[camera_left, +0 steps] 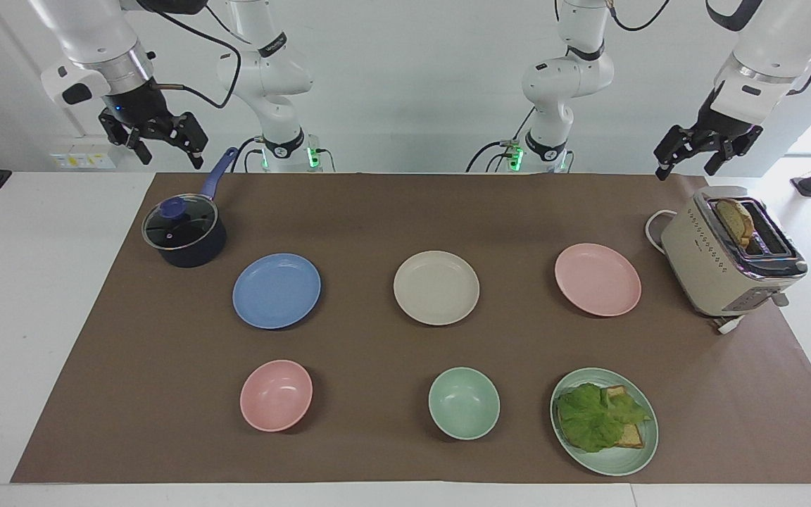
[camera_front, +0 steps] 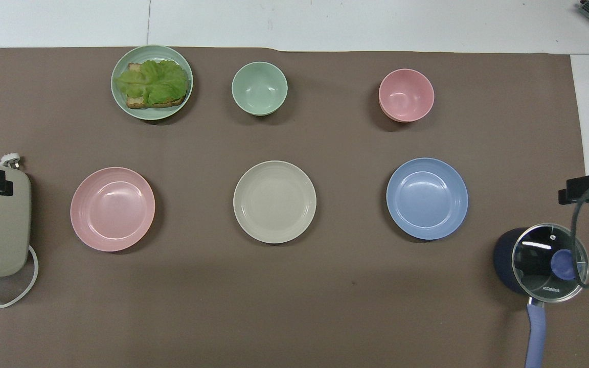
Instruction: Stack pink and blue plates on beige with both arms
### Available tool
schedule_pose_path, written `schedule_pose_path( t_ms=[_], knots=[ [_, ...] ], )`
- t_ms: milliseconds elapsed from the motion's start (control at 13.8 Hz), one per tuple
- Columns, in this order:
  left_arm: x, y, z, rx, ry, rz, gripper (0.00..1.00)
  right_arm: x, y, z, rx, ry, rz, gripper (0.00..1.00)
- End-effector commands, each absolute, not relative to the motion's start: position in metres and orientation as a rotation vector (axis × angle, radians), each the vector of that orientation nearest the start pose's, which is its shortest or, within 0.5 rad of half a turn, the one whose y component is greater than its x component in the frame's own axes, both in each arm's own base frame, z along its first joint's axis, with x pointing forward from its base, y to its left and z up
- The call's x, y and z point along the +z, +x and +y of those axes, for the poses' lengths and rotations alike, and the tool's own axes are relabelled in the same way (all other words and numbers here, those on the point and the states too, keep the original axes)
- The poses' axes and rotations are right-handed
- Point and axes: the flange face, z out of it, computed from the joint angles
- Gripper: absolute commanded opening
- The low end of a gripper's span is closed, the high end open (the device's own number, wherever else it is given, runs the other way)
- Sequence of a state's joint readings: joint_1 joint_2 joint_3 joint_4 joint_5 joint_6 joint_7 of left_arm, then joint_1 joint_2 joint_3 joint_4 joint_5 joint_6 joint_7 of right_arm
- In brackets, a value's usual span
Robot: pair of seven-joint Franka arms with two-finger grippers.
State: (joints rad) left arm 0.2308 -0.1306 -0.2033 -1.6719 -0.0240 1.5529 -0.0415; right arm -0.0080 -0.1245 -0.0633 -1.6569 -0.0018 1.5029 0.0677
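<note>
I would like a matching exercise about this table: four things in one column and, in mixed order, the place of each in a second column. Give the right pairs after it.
Things:
1. shallow round pale pink plate
2. shallow round cornflower blue plate
3. shallow round cream-beige plate
4. slice of toasted bread

Places:
A. between two plates of its own size
B. beside the dark lidded saucepan
C. in a slot of the beige metal toaster
D. beside the toaster, on the brown mat

Pairs: 1-D, 2-B, 3-A, 4-C
</note>
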Motion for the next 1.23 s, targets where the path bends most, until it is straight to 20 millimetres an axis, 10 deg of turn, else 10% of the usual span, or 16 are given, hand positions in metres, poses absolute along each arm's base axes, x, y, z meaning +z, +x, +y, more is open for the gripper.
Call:
schedule_pose_path(
  t_ms=[0, 361, 1156],
  knots=[
    [0.649, 0.508, 0.004, -0.02, -3.128, -0.136, 1.0, 0.644, 0.497, -0.044, 0.044, -3.146, 0.194, 1.0],
    [0.632, 0.508, 0.012, 0.021, -3.127, -0.145, 1.0, 0.645, 0.497, -0.045, 0.039, -3.145, 0.201, 1.0],
    [0.482, 0.514, 0.047, 0.09, -3.127, -0.228, 1.0, 0.645, 0.503, -0.048, 0.018, -3.143, 0.196, 1.0]
  ],
)
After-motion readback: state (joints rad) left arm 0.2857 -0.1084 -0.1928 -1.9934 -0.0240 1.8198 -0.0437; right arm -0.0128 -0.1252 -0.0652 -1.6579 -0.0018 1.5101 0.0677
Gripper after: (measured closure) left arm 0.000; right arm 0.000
